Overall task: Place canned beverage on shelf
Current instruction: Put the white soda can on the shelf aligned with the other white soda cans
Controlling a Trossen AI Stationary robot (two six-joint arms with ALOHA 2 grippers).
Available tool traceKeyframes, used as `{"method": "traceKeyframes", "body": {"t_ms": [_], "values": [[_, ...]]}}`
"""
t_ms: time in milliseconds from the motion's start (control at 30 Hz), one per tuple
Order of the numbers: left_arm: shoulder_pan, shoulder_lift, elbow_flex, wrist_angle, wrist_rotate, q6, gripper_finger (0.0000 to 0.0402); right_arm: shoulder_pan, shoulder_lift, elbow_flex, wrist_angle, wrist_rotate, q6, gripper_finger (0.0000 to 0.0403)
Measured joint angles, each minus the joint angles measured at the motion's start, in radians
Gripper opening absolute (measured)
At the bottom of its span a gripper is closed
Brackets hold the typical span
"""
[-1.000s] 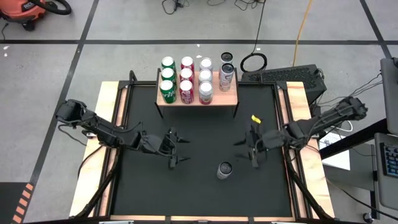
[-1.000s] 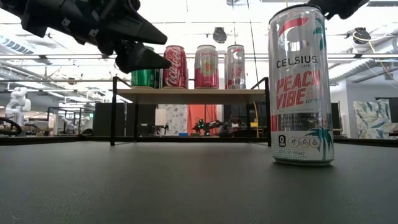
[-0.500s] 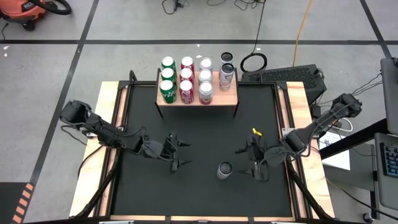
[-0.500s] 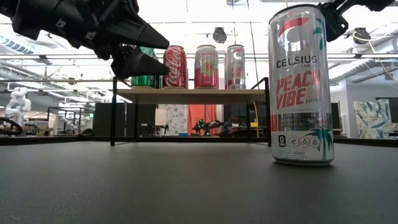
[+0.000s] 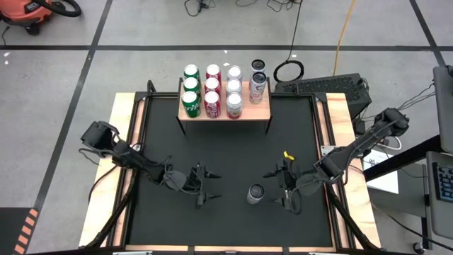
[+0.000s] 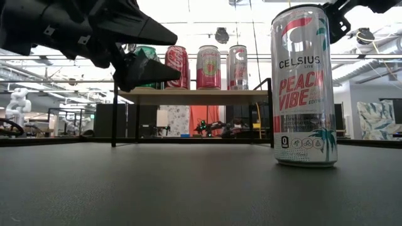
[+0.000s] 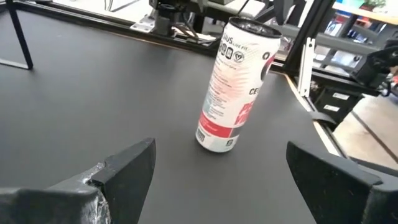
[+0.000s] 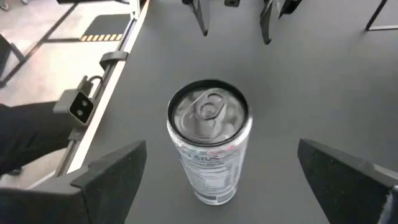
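Note:
A tall white Celsius can (image 5: 255,193) stands upright on its base on the black mat (image 5: 226,219), near the front; it also shows in the low view (image 6: 304,88). My right gripper (image 5: 278,188) is open just to its right, above can height; the right wrist view (image 8: 209,140) shows the can between and beyond the fingers, apart from them. My left gripper (image 5: 209,185) is open to the can's left, facing it (image 7: 236,84). The wooden shelf (image 5: 263,110) at the far edge carries several cans.
The shelf's cans stand in rows: green (image 5: 190,101), red (image 5: 211,104), pink (image 5: 234,106), and two tall silver cans, one behind the other, at the right end. The mat is edged by a wooden frame (image 5: 120,170).
My right gripper has gone toward the table's near edge and left, down toward the can, staying open. My left gripper has gone toward the near edge and a little right, toward the can, staying open. The can has not moved.

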Motion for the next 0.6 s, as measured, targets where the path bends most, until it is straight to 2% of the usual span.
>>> {"method": "traceKeyframes", "body": {"t_ms": [600], "values": [[-0.007, 0.037, 0.06, 0.005, -0.013, 0.1, 0.0358, -0.004, 0.158, 0.0, 0.212, 0.003, 0.002, 0.0398]]}}
